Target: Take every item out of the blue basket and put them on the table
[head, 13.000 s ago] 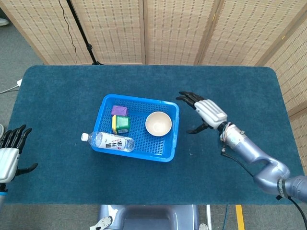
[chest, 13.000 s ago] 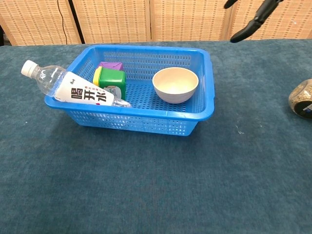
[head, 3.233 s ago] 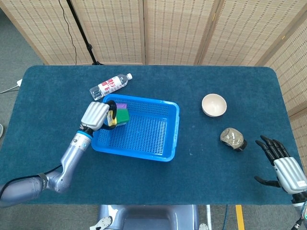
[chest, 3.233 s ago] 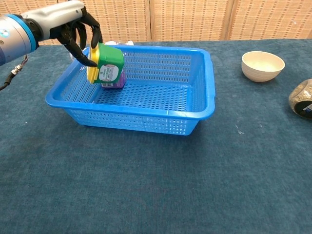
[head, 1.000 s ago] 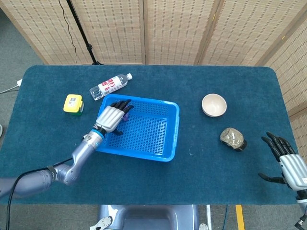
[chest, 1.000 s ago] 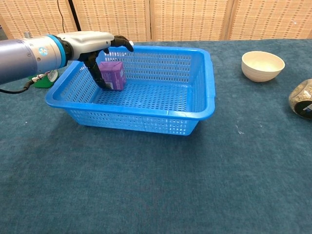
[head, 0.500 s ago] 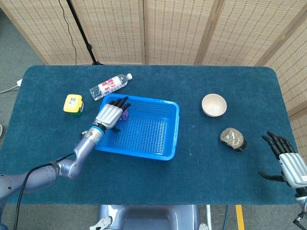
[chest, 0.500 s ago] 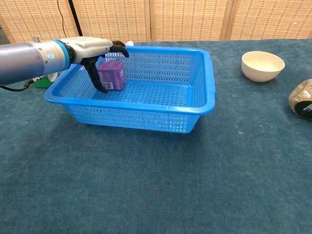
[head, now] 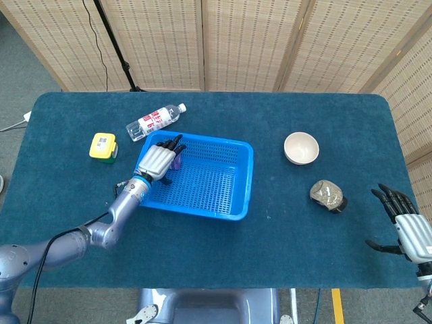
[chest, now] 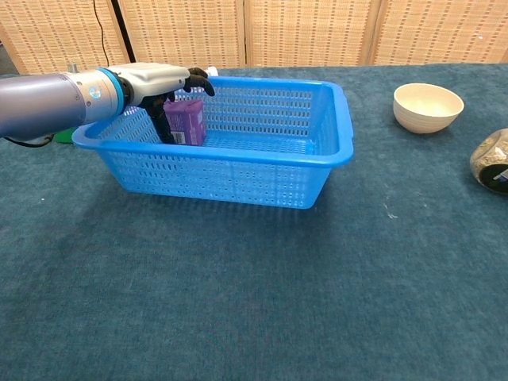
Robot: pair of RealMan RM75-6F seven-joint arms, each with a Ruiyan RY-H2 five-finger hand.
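Purple box (chest: 185, 121), last item in the blue basket (chest: 262, 171)
It stands in the basket's far-left corner, gripped by the left hand (chest: 163, 82); right hand (head: 410, 231) idles with fingers spread, holding nothing. Next, I judge: lift clear of the rim, set on the table (chest: 254, 302).

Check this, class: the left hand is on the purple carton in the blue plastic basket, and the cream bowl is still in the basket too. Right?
Not quite. The cream bowl stands on the table, right of the blue plastic basket, as the head view shows. The left hand is indeed on the purple carton.
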